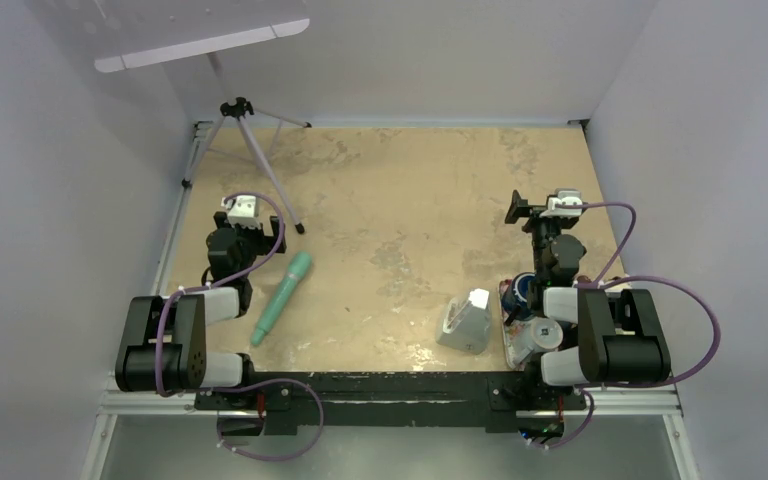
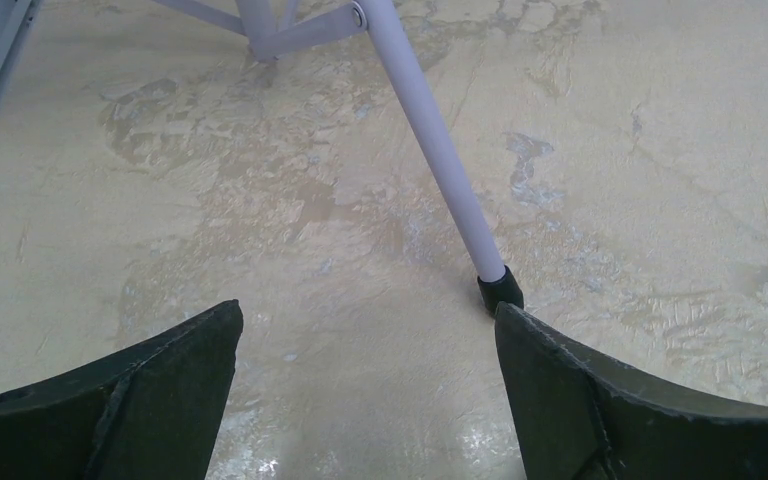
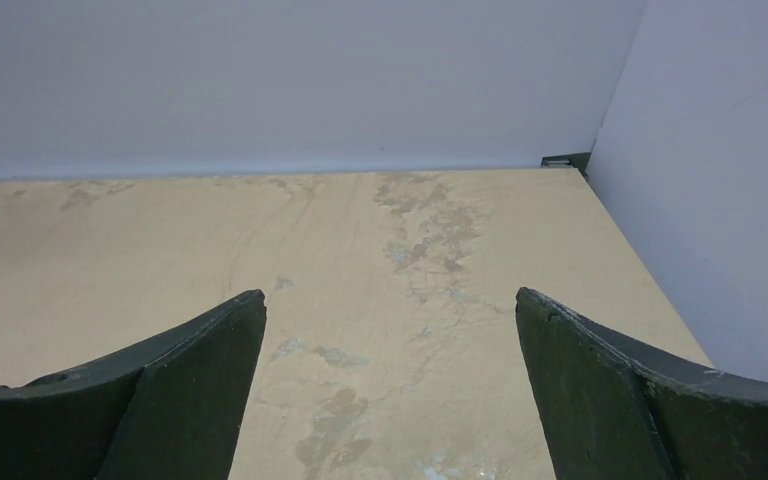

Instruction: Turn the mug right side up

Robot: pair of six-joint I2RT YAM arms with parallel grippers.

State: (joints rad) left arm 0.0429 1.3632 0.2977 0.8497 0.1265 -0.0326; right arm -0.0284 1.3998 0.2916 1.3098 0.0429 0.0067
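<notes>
A dark blue mug [image 1: 516, 293] sits on a white tray [image 1: 512, 345] by the right arm's base, partly hidden by that arm. I cannot tell which way up it is. A white cup-like thing [image 1: 539, 335] with a dark mark lies next to it on the tray. My right gripper [image 1: 545, 212] is open and empty beyond the tray, and in its wrist view [image 3: 390, 295] only bare table lies between the fingers. My left gripper [image 1: 242, 222] is open and empty at the far left [image 2: 365, 310]. The mug shows in neither wrist view.
A grey wedge-shaped object [image 1: 465, 322] stands just left of the tray. A teal tool [image 1: 282, 297] lies near the left arm. A tripod [image 1: 245, 140] stands at the back left, and one foot [image 2: 500, 290] is close to my left gripper's right finger. Walls enclose the table.
</notes>
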